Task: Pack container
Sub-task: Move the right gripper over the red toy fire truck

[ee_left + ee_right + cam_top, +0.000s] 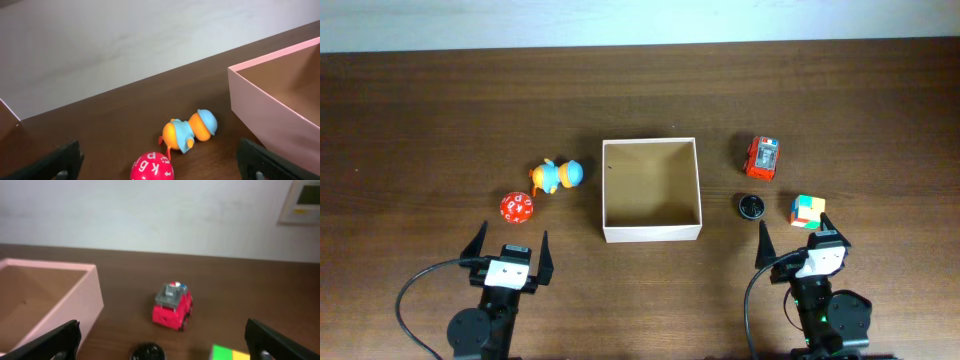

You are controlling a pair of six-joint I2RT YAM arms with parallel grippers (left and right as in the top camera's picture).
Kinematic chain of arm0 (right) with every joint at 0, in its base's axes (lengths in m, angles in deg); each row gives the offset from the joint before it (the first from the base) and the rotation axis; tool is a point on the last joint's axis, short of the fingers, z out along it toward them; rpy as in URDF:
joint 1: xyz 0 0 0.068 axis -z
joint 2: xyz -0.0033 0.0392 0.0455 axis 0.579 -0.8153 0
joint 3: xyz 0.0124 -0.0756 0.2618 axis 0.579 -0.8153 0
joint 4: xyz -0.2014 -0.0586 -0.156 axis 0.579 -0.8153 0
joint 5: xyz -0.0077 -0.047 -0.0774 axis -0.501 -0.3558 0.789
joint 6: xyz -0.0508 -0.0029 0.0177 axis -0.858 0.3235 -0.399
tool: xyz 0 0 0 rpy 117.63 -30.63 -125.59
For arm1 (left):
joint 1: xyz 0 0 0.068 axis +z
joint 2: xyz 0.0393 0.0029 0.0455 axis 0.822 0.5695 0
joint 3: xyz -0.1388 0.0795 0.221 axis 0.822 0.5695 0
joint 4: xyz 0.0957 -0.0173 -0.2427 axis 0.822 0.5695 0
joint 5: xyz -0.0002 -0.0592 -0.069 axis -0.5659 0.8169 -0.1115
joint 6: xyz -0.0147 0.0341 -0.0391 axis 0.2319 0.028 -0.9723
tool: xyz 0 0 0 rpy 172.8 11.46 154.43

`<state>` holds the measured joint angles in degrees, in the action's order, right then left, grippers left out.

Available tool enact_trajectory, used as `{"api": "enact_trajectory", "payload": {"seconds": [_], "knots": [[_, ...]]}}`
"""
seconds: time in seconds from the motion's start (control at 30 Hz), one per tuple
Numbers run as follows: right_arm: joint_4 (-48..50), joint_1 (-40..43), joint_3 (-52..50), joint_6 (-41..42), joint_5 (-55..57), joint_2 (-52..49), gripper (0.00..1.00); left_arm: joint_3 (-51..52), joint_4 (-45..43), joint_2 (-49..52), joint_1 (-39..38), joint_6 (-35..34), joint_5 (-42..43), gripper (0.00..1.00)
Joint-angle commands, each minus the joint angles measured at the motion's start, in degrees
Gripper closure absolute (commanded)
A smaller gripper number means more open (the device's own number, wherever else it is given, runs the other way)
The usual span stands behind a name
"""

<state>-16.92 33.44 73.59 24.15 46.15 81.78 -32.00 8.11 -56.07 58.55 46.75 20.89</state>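
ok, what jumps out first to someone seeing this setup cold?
The white-walled container sits dead centre with nothing in it yet. Bright toys flank it: an orange-and-blue duck and a red lettered ball to its left, and a red car, black disc and colour cube to its right. The left gripper and right gripper are open, holding nothing.
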Motion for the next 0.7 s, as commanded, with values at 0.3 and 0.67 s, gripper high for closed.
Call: {"api": "enact_trajectory", "payload": {"seconds": [0.3,0.67], "knots": [[-8.1,-0.3,17.3,8.6,-8.9,-5.9,0.01,0.4,0.0,-0.5,-0.3,0.7,-0.2,0.01],[-43.1,-0.3,67.8,8.1,-13.5,-53.6,0.01,0.4,0.0,-0.5,-0.3,0.7,-0.2,0.01]]}}
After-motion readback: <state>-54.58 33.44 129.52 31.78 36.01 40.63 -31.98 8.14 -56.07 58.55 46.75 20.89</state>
